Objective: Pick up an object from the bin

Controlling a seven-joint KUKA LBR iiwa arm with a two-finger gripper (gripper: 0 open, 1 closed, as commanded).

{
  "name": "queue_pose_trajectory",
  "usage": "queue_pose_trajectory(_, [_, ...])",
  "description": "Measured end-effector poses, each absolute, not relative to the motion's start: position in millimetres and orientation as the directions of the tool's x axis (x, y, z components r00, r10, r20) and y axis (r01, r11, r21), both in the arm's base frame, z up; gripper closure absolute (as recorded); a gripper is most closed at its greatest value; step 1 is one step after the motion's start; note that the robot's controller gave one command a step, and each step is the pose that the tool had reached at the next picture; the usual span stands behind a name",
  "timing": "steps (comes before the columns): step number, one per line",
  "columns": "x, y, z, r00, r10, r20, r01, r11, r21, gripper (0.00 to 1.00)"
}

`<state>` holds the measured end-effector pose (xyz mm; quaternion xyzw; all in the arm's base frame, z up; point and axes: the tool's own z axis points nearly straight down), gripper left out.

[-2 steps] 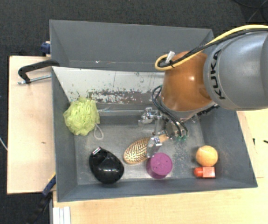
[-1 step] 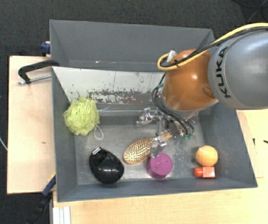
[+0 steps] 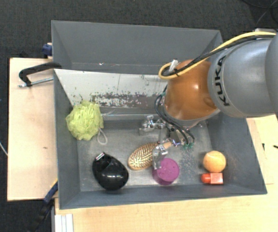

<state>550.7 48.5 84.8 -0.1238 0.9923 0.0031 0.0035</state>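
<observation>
1. While my arm reached into the grey metal bin [image 3: 129, 47] from the right, my gripper [image 3: 160, 150] sat low over the bin floor, a little in front of centre.
2. Grip state: I could not tell whether it was released or clenched. The orange wrist cover [image 3: 189, 93] and the cable bundle under it hid most of the mechanism from above.
3. Candidate things next to the gripper:
   - tan oval hairbrush [image 3: 142, 157], ribbed back up, lying flat just to the view's left of the gripper, its right end under it.
   - round magenta object [image 3: 166, 171], just in front of the gripper and close against the brush's right end.
4. I could not tell whether the gripper touched either of them.
5. Rest of the bin:
   - orange ball [image 3: 214, 161] at front right, with a small red-orange block [image 3: 212, 179] touching it on the front side.
   - glossy black rounded object [image 3: 109, 172] at front left, near the brush's left end.
   - yellow-green mesh puff [image 3: 84, 121] with a cord loop, against the left wall, well apart from the gripper.
6. Yellow cable [image 3: 226, 42] ran along my arm to the wrist.
</observation>
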Motion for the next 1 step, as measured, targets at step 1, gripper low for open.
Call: queue_pose_trajectory(1, [548.3, 48.7, 89.4, -0.968, -0.251, -0.01, -0.251, 0.968, 0.003, 1.0])
